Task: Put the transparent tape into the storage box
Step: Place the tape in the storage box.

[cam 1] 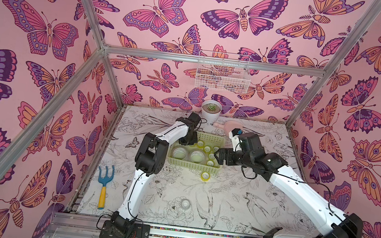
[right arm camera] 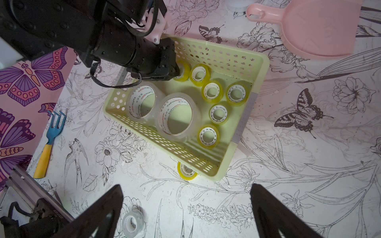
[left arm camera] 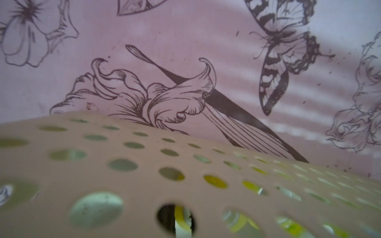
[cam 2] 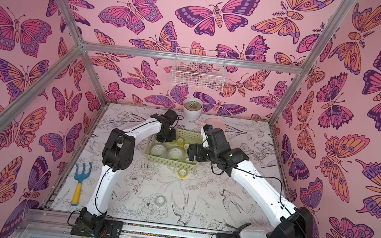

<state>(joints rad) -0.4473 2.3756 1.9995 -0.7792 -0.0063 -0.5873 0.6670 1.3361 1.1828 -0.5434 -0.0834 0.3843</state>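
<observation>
The storage box (cam 1: 193,166) is a pale yellow-green perforated basket in the middle of the table. In it lie two wide clear tape rolls (right arm camera: 177,115) and several small yellow rolls (right arm camera: 212,91). My left gripper (cam 1: 187,141) reaches down into the box's far left corner, shut on a small yellow roll (right arm camera: 183,71). In the left wrist view the box wall (left arm camera: 144,185) fills the foreground, and the yellow ring shows through one hole. My right gripper (right arm camera: 186,186) hangs open and empty over the box's right side. One yellow roll (cam 1: 205,176) and one colourless roll (cam 1: 185,203) lie on the table.
A white pot with a succulent (cam 1: 211,109) and a pink scoop (cam 1: 227,125) stand behind the box. A blue hand rake with a yellow handle (cam 1: 103,188) lies near the table's left edge. A white wire basket (cam 1: 222,75) hangs on the back wall.
</observation>
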